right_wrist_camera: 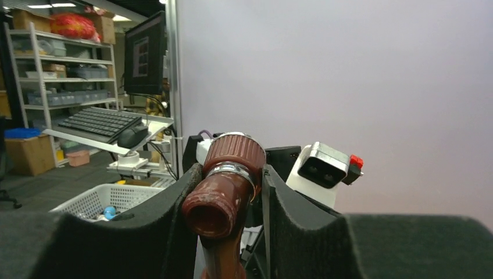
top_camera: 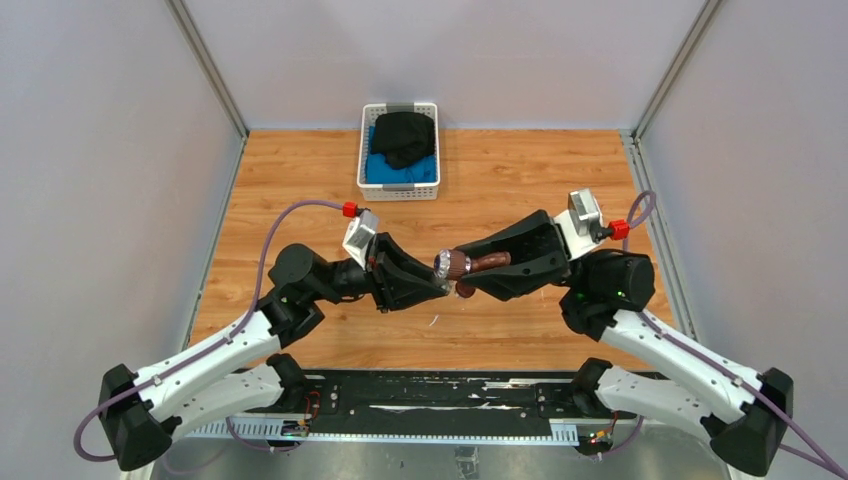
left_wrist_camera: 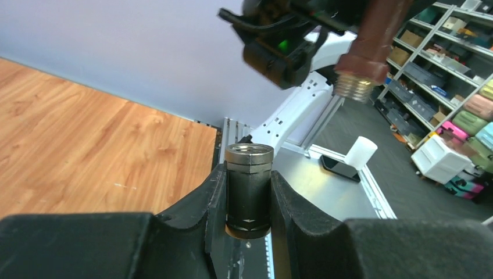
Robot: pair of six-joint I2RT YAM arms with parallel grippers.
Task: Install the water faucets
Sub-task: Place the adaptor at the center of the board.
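Reddish-brown faucet (top_camera: 480, 263) hangs over the wooden table (top_camera: 300, 180) where both arms meet, probably so the parts can mate in mid-air.

Left wrist view: the left gripper (left_wrist_camera: 249, 197) is clamped tight on a dark fitting (left_wrist_camera: 249, 174), silvery mouth up like a socket. The faucet's threaded end hangs up-right, apart.

Right wrist view: the right gripper (right_wrist_camera: 231, 186), partly closed, pinches the faucet's body.
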